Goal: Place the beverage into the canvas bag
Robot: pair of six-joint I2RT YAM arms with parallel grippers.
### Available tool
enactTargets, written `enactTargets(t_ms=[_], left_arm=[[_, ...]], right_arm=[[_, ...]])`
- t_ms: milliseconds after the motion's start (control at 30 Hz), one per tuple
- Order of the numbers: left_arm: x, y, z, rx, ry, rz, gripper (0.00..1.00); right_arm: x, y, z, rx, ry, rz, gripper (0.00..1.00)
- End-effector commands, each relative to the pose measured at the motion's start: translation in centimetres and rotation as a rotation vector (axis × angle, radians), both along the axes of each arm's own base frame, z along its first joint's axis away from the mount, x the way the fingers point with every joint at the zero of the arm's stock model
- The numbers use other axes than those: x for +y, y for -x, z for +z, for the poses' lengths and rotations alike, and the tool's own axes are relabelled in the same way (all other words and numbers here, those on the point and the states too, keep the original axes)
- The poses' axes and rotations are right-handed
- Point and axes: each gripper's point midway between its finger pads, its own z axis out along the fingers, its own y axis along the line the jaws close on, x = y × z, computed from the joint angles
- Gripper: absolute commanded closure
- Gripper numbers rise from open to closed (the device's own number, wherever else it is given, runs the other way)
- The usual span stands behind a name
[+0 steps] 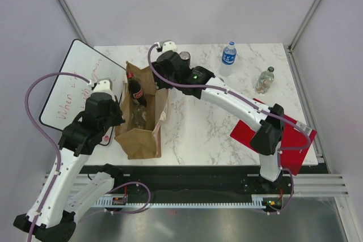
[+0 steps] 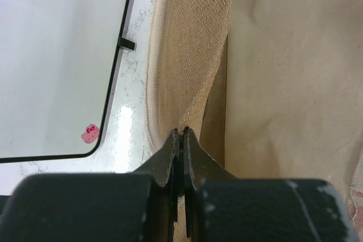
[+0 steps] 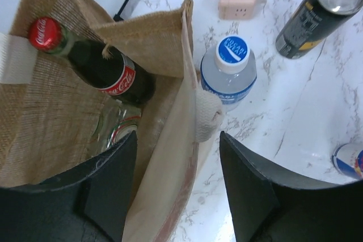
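while coca-cola bottle (image 3: 108,72) leans in canvas bag (image 3: 51,123) | left fingers (image 2: 169,160) pinch its edge | right fingers (image 3: 108,179) apart

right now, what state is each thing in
bag, upright, mouth open
cola bottle, capped, leaning inside bag
water bottle, capped, upright beside bag
can, standing on table
left claw, shut on bag's edge
right claw, open, empty, above bag's edge
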Motion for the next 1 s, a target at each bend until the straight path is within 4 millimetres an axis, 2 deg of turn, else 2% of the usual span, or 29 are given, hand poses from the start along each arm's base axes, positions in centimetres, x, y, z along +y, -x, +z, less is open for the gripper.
enactTargets(t_ms=[0, 100, 133, 200, 233, 267, 433, 533, 633, 667, 733, 767, 800, 867, 900, 967], left_arm=[[-0.4, 0.2, 0.9, -0.019, 0.03, -0.015, 0.98], [-0.8, 0.3, 1.8, -0.049, 0.057, -0.031, 0.98], [-0.8, 0.2, 2.0, -0.056, 0.062, -0.03, 0.98], [-0.9, 0.1, 2.3, -0.058, 0.064, -0.032, 0.98], [-0.9, 0.0, 2.3, -0.057, 0.061, -0.033, 0.98], [-0.9, -0.1, 2.2, -0.053, 0.052, -0.03, 0.98], [-0.8, -0.4, 2.0, -0.044, 0.044, -0.018, 0.98], [-0.8, -0.4, 2.0, -0.04, 0.043, -0.016, 0.98], [-0.6, -0.5, 1.8, -0.034, 0.036, -0.012, 0.98], [-0.6, -0.5, 1.7, -0.031, 0.033, -0.013, 0.98], [-0.6, -0.4, 1.7, -0.03, 0.033, -0.013, 0.98], [-0.6, -0.4, 1.8, -0.032, 0.033, -0.015, 0.98], [-0.6, -0.4, 1.8, -0.034, 0.034, -0.015, 0.98], [-0.6, -0.3, 2.0, -0.037, 0.034, -0.021, 0.98], [-0.6, -0.3, 2.1, -0.037, 0.034, -0.021, 0.98], [-0.8, -0.2, 2.2, -0.035, 0.039, -0.029, 0.89]], right_arm=[[0.9, 0.5, -1.9, 0.07, 0.0, 0.011, 0.36], [2.1, 0.3, -1.7, 0.073, -0.035, 0.045, 0.55], [2.8, 0.4, -1.2, 0.067, -0.061, 0.066, 0.67], [3.6, 0.4, -0.2, 0.052, -0.093, 0.091, 0.81], [4.0, 0.3, 0.3, 0.041, -0.112, 0.099, 0.96], [4.3, 0.3, 0.9, 0.029, -0.126, 0.106, 1.0], [5.8, 0.0, 4.8, -0.061, -0.22, 0.151, 1.0], [6.2, 0.2, 6.2, -0.096, -0.243, 0.164, 1.0], [5.8, 0.0, 5.5, -0.101, -0.214, 0.15, 1.0], [5.5, -0.2, 4.2, -0.087, -0.188, 0.139, 1.0], [4.9, -0.2, 3.6, -0.084, -0.17, 0.117, 0.98], [4.8, -0.2, 2.6, -0.069, -0.152, 0.113, 0.94], [4.7, 0.0, 2.5, -0.068, -0.15, 0.112, 0.83], [4.4, 0.0, 2.3, -0.066, -0.145, 0.109, 0.79], [4.4, 0.1, 2.7, -0.069, -0.15, 0.111, 0.74], [4.2, 0.2, 3.2, -0.077, -0.154, 0.114, 0.66]])
